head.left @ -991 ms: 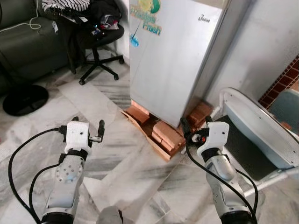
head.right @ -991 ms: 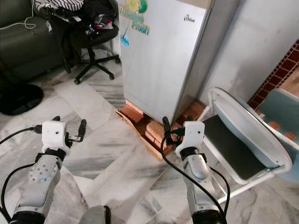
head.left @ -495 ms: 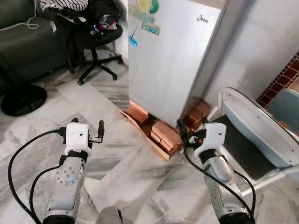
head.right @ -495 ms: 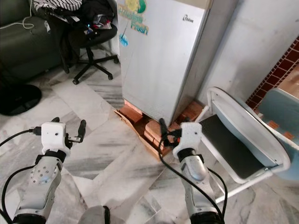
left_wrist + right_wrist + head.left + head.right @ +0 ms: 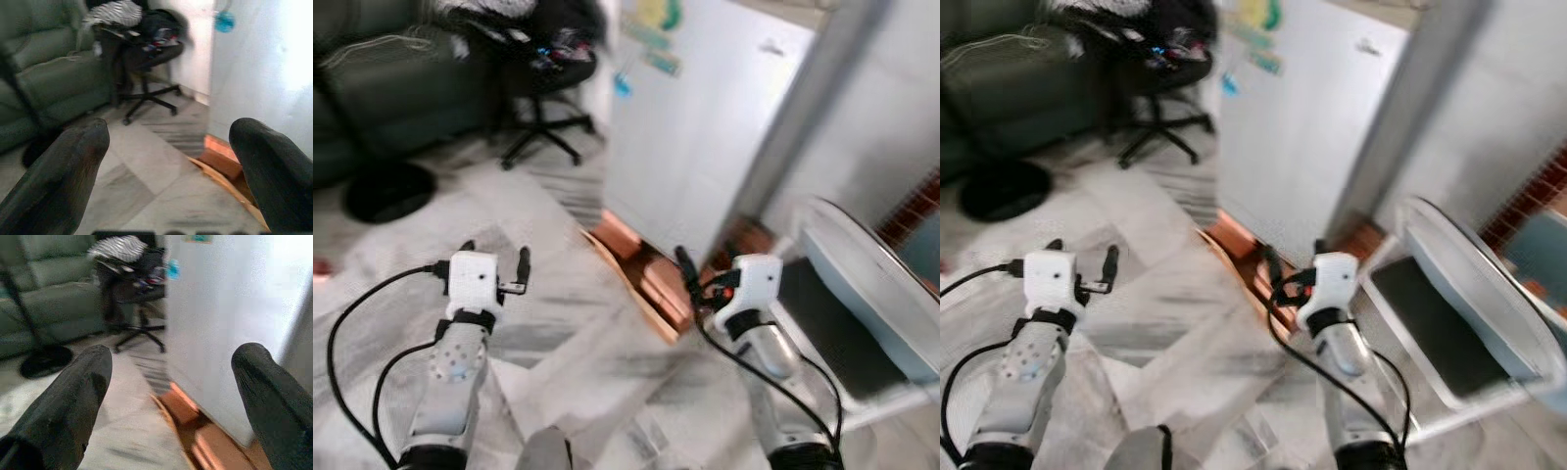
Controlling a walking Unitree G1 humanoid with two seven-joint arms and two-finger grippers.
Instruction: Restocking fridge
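The white fridge point(image 5: 705, 127) stands ahead with its door closed, raised on red bricks point(image 5: 646, 279) over a sheet of cardboard. My left gripper point(image 5: 496, 257) is held out low over the marble floor, left of the fridge, open and empty. In the left wrist view its fingers point(image 5: 63, 181) are spread wide toward the fridge's side point(image 5: 264, 73). My right gripper point(image 5: 710, 274) hangs just before the bricks, also open and empty. Its fingers point(image 5: 274, 401) frame the fridge front point(image 5: 220, 308) in the right wrist view. The head views are blurred.
A black office chair point(image 5: 548, 59) piled with clothes stands left of the fridge, beside a dark sofa point(image 5: 372, 88). A round black stand base point(image 5: 386, 191) lies on the floor at left. A white folding chair point(image 5: 871, 294) is close on the right, against a grey wall.
The whole picture has slid right and blurred, so the camera has turned. Both grippers keep their open pose in front of me.
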